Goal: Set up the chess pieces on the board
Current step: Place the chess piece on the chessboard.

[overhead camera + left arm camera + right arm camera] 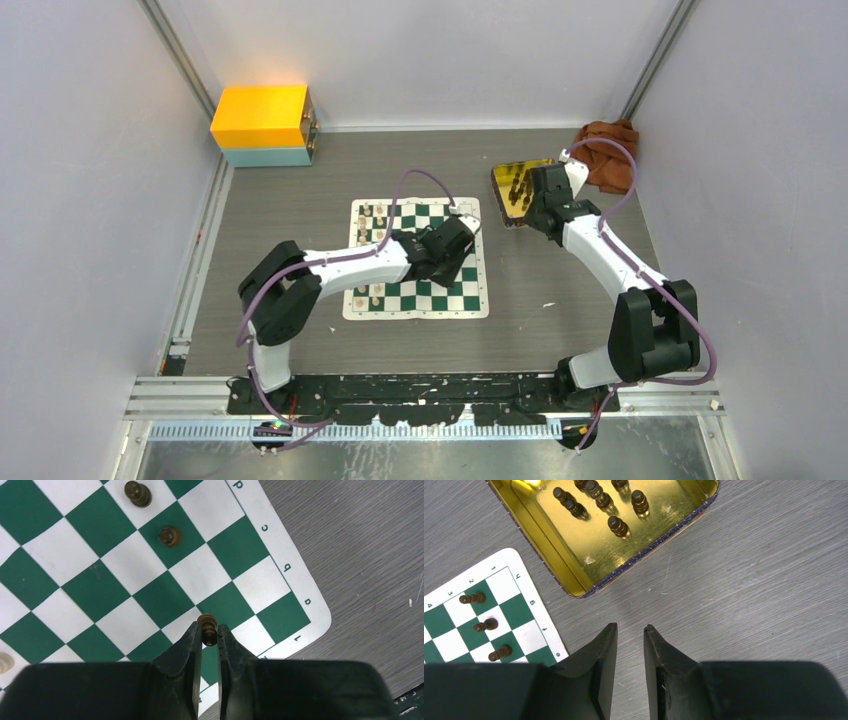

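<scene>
A: Was there any writing to read?

B: Only on the board's cream border. In the left wrist view the letters a, b, c and d ran up one edge, with a 1 around the corner. The right wrist view showed digits along one border edge and letters along the other at another corner. The gold tray carried no legible label.

A: And the left gripper?

B: It was pinched tight on one dark pawn above the squares nearest the a-1 corner. The pawn's long axis ran in line with the fingers. I couldn't tell which end faced the board, or whether it touched.

A: The right gripper?

B: Its jaws stood apart with nothing between them, over bare table just beside the tray and the board's corner.

A: The other pieces?

B: Several dark pieces stood upright inside the tray. Three more stood in a line on squares beside the lettered edge. The left wrist view showed two dark ones on neighbouring squares and one cream piece at the picture's edge.
</scene>
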Controlling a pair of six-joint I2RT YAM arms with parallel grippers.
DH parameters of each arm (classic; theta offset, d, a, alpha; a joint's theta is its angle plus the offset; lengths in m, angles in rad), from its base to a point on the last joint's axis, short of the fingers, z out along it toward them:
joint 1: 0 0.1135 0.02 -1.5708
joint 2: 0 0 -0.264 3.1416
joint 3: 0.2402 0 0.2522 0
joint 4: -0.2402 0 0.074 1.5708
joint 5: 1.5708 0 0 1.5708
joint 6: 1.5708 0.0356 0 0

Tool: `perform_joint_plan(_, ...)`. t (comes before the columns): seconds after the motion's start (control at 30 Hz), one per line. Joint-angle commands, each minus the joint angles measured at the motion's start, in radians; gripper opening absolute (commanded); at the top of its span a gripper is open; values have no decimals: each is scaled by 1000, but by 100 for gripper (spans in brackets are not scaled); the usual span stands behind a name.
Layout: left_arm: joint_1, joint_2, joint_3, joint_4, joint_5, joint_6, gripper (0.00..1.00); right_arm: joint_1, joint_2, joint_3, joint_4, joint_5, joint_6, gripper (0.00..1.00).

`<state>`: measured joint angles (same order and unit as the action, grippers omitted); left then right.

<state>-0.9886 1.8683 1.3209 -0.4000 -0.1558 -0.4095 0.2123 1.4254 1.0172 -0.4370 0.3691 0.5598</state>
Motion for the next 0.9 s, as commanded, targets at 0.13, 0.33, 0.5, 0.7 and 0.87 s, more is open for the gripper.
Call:
perform_joint_plan(0.13, -11, 61, 106, 6, -2, 18, 0, -5, -24, -6, 71, -28, 22, 32)
perform_joint_plan(0.33, -12, 101, 138, 6, -15, 23, 0, -14, -28, -13, 79, -36, 20, 32)
perform_joint_plan(0.5, -12, 117, 147, 16, -40, 31, 0, -19, -37, -21, 83, -40, 20, 32)
perform_joint_plan(0.7, -11, 130, 162, 14, -55, 41, 0, -22, -41, -23, 84, -47, 21, 32)
perform_joint_plan(0.87, -8, 145, 174, 12, -62, 46, 0, -21, -43, -29, 87, -50, 20, 32)
